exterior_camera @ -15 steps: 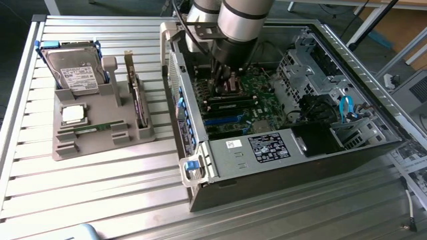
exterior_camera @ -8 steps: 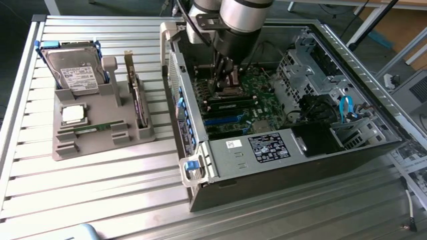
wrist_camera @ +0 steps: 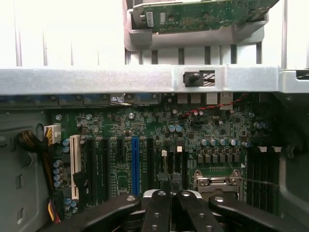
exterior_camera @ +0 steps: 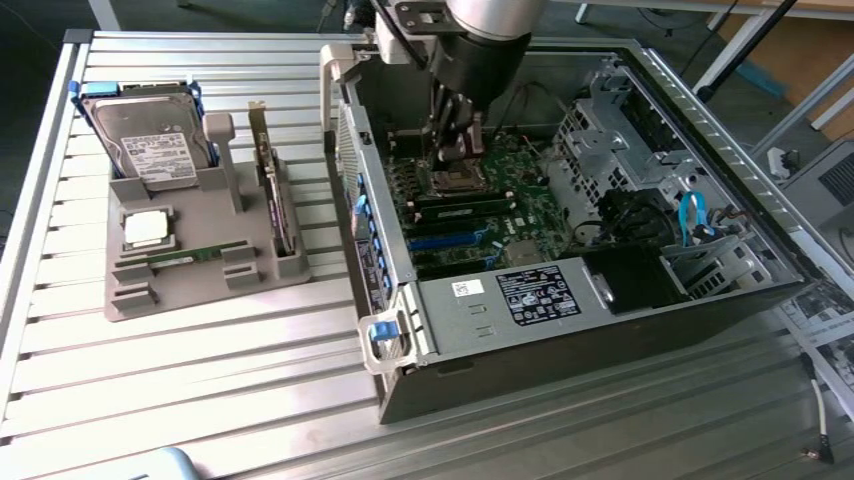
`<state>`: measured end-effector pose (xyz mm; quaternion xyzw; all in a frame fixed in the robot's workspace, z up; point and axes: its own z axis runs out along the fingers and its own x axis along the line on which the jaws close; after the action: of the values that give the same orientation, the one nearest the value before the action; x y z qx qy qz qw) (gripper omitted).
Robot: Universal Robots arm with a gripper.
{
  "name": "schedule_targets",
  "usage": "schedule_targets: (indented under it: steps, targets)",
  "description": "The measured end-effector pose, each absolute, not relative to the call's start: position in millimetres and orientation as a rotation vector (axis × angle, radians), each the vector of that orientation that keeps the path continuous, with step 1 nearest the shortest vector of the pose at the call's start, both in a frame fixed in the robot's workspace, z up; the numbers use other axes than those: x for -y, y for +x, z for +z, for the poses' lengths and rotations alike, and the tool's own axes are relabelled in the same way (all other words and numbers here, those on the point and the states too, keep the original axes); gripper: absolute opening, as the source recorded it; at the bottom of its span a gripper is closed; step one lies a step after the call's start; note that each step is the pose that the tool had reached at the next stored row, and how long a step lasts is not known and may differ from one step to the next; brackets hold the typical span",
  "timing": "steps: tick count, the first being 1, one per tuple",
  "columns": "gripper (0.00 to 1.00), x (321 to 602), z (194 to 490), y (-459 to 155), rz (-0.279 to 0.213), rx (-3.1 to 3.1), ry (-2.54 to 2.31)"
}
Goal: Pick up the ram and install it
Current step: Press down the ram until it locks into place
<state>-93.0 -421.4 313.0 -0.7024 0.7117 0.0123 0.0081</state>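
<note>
Two shut fingers [wrist_camera: 168, 205], nothing held.

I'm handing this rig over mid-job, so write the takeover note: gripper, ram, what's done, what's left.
Gripper: shut, with nothing visible between its fingers. It hangs inside the open computer case, just above the motherboard near the processor socket.
Ram: appears to lie flat in the grey tray outside the case, on the exterior view's left, apart from the gripper.
Done: nothing of the task shows as done.
Left: ram not yet picked up and not yet installed.
</note>
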Motion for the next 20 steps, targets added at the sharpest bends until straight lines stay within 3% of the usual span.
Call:
schedule_targets:
  steps: [12,20]
  targets:
    - [0.11,421,341,-93,0.038,-2.224,-2.195]
    - [0.11,421,341,-88,0.038,-2.224,-2.195]
